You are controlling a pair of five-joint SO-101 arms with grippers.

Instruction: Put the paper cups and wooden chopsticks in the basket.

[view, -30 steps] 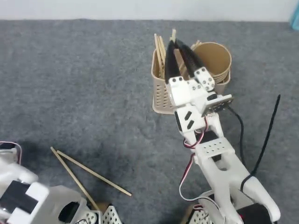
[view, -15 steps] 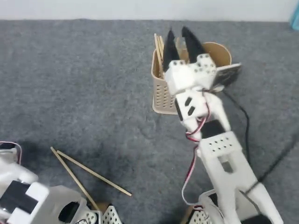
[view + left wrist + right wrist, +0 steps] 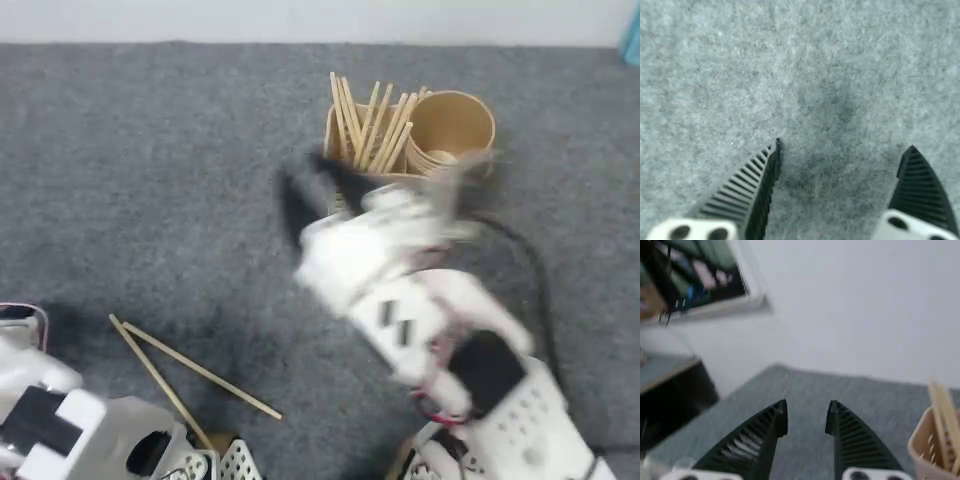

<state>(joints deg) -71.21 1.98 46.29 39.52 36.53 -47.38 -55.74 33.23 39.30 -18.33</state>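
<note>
Withdrawn from the basket (image 3: 330,140) since a moment ago, the right gripper (image 3: 312,190) hangs just before it, jaws slightly parted and empty, the bundled chopsticks (image 3: 372,120) and paper cups (image 3: 455,120) beyond its tips, while the left gripper (image 3: 845,155) gapes wide, empty, over the carpet (image 3: 790,60).

Probably an office or lab: grey felt tabletop (image 3: 150,180), white wall (image 3: 850,300), dark desk (image 3: 675,390).

The right arm (image 3: 400,300), nearest the basket (image 3: 930,452), has white shells with black rectangular marks, a red wire and a black cable (image 3: 538,275). The right gripper (image 3: 808,407) and left gripper (image 3: 845,145) have black, ribbed, pointed fingers on white mounts with screw holes. The left arm (image 3: 70,430), farthest from the basket, is white with a black panel.
</note>
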